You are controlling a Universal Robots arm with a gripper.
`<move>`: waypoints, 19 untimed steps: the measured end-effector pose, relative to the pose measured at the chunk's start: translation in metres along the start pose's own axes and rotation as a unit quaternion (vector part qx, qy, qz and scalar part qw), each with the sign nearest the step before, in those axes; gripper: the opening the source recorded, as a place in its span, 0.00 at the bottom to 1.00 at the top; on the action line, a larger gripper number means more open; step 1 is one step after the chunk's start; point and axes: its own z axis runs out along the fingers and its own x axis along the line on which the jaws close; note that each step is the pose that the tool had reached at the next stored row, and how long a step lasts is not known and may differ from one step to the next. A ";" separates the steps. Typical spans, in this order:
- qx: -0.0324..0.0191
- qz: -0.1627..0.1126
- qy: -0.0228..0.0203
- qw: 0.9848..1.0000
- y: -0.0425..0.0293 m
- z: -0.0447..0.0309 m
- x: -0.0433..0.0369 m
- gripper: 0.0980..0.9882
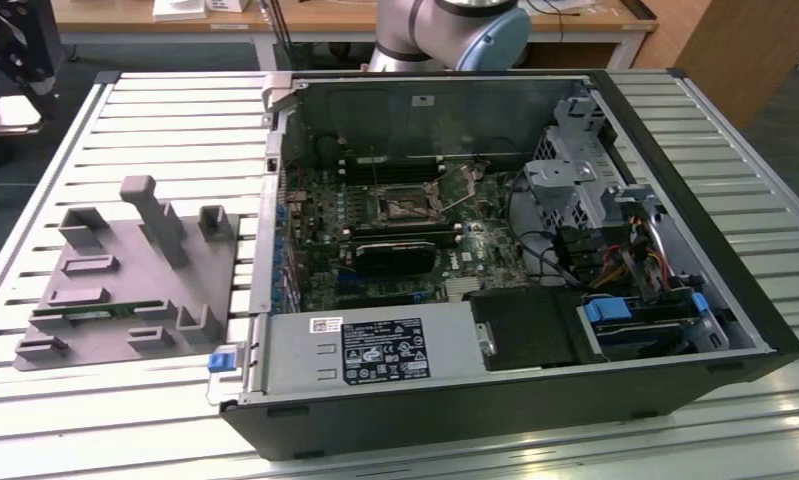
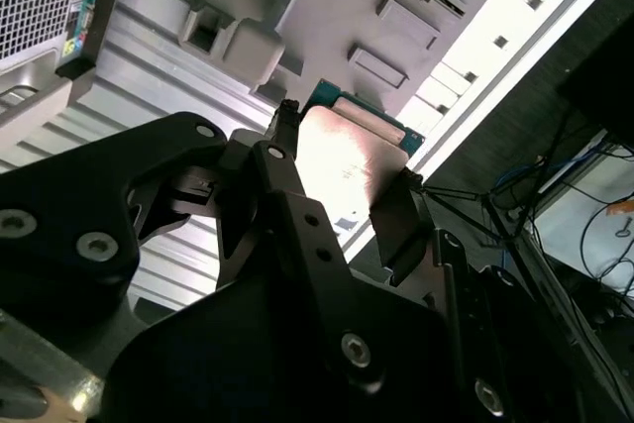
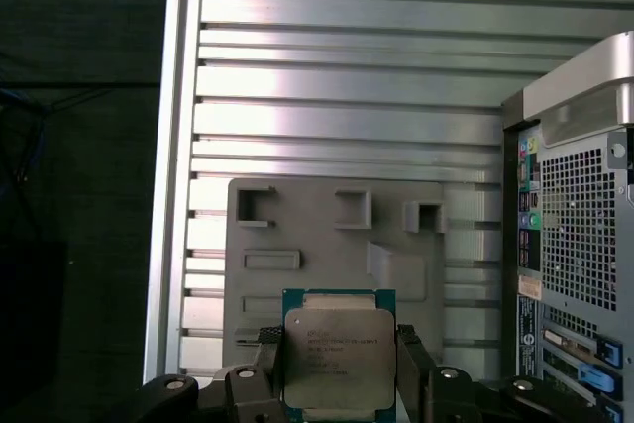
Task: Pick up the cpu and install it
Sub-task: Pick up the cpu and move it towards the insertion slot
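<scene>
The cpu (image 3: 337,356) is a flat square chip with a shiny silver top and a green edge. It sits between the two black fingers of my gripper (image 3: 337,373), which is shut on its sides. In the second wrist view the cpu (image 2: 347,160) gleams between the gripper's (image 2: 342,195) fingers. I hold it up in the air above the grey holder plate (image 3: 327,245) on the slatted table. The open computer case (image 1: 506,250) lies on its side, and the bare processor socket (image 1: 406,205) sits on its motherboard.
The grey holder plate (image 1: 126,275) with upright pegs lies at the exterior view's left, with a narrow green stick (image 1: 103,312) in it. The case's rear panel (image 3: 575,235) stands close beside the plate. The slatted table's edge (image 3: 168,195) drops off to dark floor. The arm's base (image 1: 453,30) stands behind the case.
</scene>
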 end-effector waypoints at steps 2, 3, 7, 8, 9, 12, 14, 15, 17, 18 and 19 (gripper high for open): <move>0.000 0.000 0.000 1.000 0.0000 0.0000 -0.0040 0.50; 0.000 0.000 0.000 1.000 0.0000 0.0000 -0.0060 0.50; 0.000 0.000 0.000 1.000 0.0001 0.0000 -0.0138 0.50; 0.000 0.000 0.000 1.000 0.0001 0.0000 -0.0157 0.50; 0.000 0.000 0.000 1.000 0.0001 -0.0001 -0.0177 0.50; 0.000 0.000 0.000 1.000 0.0001 -0.0001 -0.0231 0.50; 0.000 0.000 0.000 1.000 0.0001 -0.0001 -0.0262 0.50; 0.000 0.000 0.000 1.000 0.0001 -0.0001 -0.0276 0.50; 0.000 0.000 0.000 1.000 0.0002 -0.0001 -0.0304 0.50; 0.000 0.000 0.000 1.000 0.0002 -0.0001 -0.0317 0.50; 0.000 0.000 0.000 1.000 0.0002 -0.0001 -0.0330 0.50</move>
